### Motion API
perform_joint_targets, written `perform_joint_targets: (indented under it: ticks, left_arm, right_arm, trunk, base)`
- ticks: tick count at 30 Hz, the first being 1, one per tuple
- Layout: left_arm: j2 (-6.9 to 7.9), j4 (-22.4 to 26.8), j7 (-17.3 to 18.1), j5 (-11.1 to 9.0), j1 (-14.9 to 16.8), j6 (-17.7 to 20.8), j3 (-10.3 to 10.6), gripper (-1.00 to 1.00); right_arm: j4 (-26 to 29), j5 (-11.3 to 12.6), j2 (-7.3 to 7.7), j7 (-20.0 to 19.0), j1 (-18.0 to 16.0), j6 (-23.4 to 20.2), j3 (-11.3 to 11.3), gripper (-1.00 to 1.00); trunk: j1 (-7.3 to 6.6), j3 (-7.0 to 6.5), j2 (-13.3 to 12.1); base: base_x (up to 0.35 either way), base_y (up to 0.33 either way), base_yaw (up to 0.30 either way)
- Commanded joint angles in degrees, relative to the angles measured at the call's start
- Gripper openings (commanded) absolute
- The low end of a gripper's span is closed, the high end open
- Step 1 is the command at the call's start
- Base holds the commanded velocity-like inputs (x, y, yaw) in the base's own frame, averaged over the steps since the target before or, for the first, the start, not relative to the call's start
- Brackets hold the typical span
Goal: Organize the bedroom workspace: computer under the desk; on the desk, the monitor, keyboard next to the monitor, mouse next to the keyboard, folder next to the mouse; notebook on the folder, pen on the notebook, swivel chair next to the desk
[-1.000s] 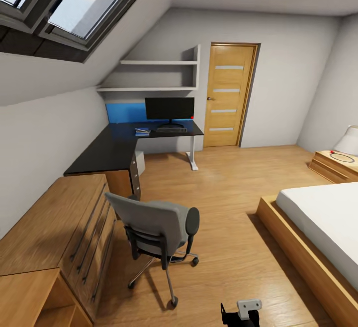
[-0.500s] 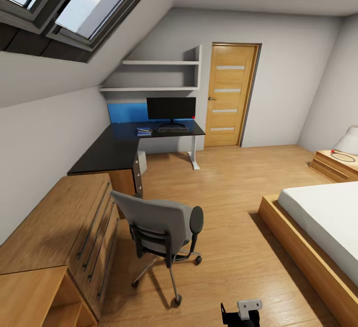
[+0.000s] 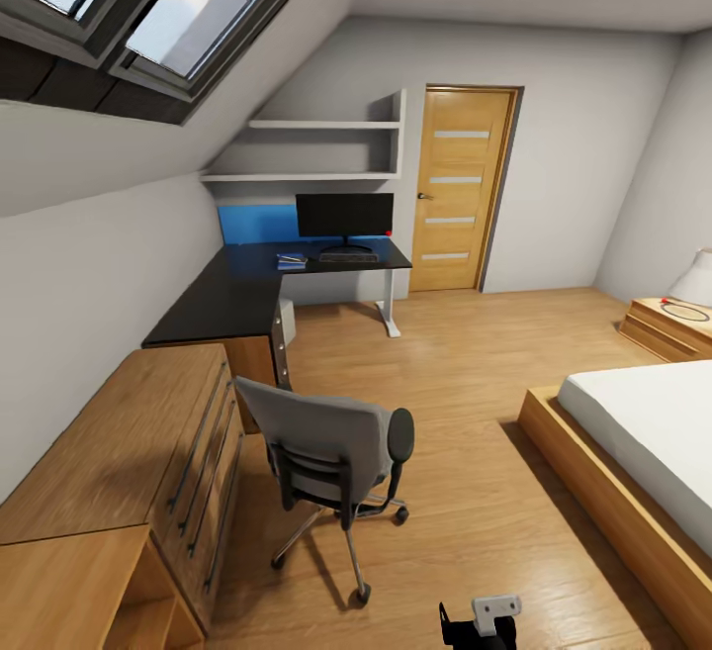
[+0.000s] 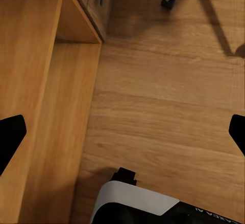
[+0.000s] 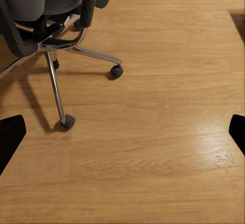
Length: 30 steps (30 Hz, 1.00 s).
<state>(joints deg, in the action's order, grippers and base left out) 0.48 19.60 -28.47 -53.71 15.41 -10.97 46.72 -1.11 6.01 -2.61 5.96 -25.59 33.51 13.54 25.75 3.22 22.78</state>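
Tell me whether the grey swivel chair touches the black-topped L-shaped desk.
Apart. The head view shows bare wood floor between the swivel chair and the desk.

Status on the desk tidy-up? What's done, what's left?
Looks done: monitor stands on the desk, keyboard lies in front of it, and a small blue stack sits beside the keyboard; too far to identify items. In hand: nothing; the left wrist view shows fingers spread over an open wooden shelf unit and floor, the right wrist view over bare floor. Left: the swivel chair stands by the dresser, away from the desk.
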Motion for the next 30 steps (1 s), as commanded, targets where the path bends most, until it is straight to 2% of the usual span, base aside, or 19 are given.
perform_joint_targets:
  ticks: [1, 30]
  left_arm:
    - [0.05, 0.1, -0.3, -0.6, 0.1, -0.3, 0.5, 1.00]
    - [0.05, 0.1, -0.3, -0.6, 0.1, -0.3, 0.5, 1.00]
  right_arm:
    - [-0.1, 0.6, -0.03, 0.1, -0.1, 0.2, 0.5, 1.00]
    - [-0.1, 0.6, -0.03, 0.1, -0.1, 0.3, 0.5, 1.00]
  trunk:
    - [0.04, 0.13, 0.1]
    - [0.04, 0.13, 0.1]
  base:
    - [-0.014, 0.068, 0.000]
    - [-0.007, 0.057, 0.000]
